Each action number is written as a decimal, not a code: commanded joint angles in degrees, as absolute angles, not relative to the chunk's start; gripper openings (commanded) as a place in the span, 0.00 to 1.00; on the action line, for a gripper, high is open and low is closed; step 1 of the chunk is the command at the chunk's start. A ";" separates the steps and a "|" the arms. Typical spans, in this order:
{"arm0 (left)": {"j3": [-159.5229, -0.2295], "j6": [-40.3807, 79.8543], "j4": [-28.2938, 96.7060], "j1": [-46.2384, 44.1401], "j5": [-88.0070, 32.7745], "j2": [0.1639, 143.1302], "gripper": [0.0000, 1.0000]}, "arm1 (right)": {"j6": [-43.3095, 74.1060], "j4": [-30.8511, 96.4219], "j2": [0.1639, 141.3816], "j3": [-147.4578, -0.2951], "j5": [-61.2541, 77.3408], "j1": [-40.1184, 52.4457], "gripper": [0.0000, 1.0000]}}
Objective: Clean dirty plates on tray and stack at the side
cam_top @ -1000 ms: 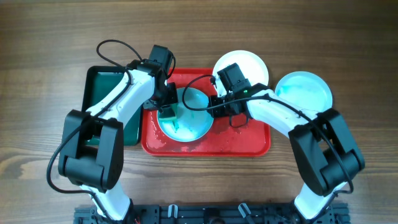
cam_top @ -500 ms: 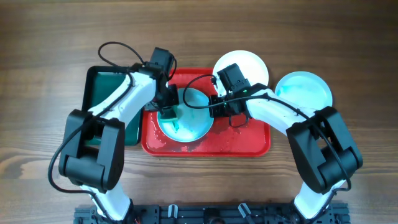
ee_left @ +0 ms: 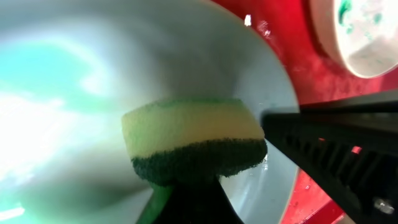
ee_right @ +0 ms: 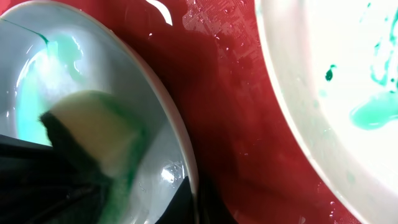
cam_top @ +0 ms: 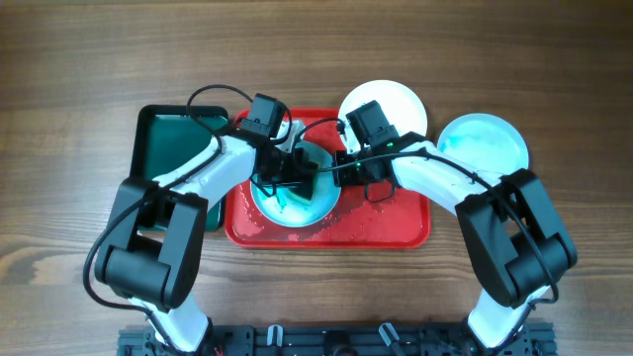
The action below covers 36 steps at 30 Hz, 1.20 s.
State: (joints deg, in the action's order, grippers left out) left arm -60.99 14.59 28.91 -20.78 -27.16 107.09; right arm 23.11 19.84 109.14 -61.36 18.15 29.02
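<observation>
On the red tray (cam_top: 396,225) lies a white plate (cam_top: 287,203) with a teal film. My left gripper (cam_top: 295,178) is shut on a yellow-and-green sponge (ee_left: 193,140) that presses on the plate's inside (ee_left: 74,93). At the plate's right edge my right gripper (cam_top: 335,175) is shut on its rim (ee_right: 186,168), one finger inside and one outside. A second plate (cam_top: 386,104) with teal smears (ee_right: 373,115) overlaps the tray's far right corner. A third, teal-tinted plate (cam_top: 483,146) rests on the table right of the tray.
A dark green tray (cam_top: 163,138) lies against the red tray's left side, under my left arm. The red tray's floor (ee_right: 230,118) is wet. Bare wooden table (cam_top: 79,69) surrounds everything.
My left gripper has carried the sponge rightward from the plate's left edge to its middle, close to the right fingers. The right arm has stayed in place at the rim.
</observation>
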 commanded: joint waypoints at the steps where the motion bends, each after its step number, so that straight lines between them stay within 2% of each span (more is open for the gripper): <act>1: -60.01 16.53 25.23 -20.29 -24.67 108.55 0.04 | 23.55 19.70 110.69 -62.39 19.40 29.17 0.04; 7: -60.01 33.93 22.70 -18.15 1.34 108.55 0.04 | 23.55 19.68 110.69 -62.39 19.38 29.17 0.04; 14: -60.01 52.42 30.06 -16.86 8.36 108.55 0.04 | 23.57 19.51 110.69 -62.39 19.38 29.17 0.04; 19: -60.07 54.33 34.65 -16.88 9.74 108.09 0.04 | 23.53 19.51 110.69 -62.39 19.35 29.17 0.04; 22: -60.12 47.05 37.74 -16.93 8.80 106.85 0.04 | 23.57 19.73 110.69 -62.39 19.35 29.17 0.04; 25: -60.12 33.87 38.24 -16.93 5.89 106.13 0.04 | 23.57 19.66 110.69 -62.39 19.35 29.17 0.04; 29: -60.10 13.72 38.65 -16.93 -1.52 106.10 0.04 | 23.55 19.75 110.69 -62.39 19.38 29.17 0.04; 36: -60.10 -7.49 43.29 -17.87 -14.87 106.10 0.04 | 23.57 19.75 110.69 -62.39 19.38 29.17 0.04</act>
State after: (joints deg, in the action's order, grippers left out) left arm -62.59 12.29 38.89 -17.26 -5.74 104.66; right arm 23.70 19.25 109.62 -61.67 20.56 29.74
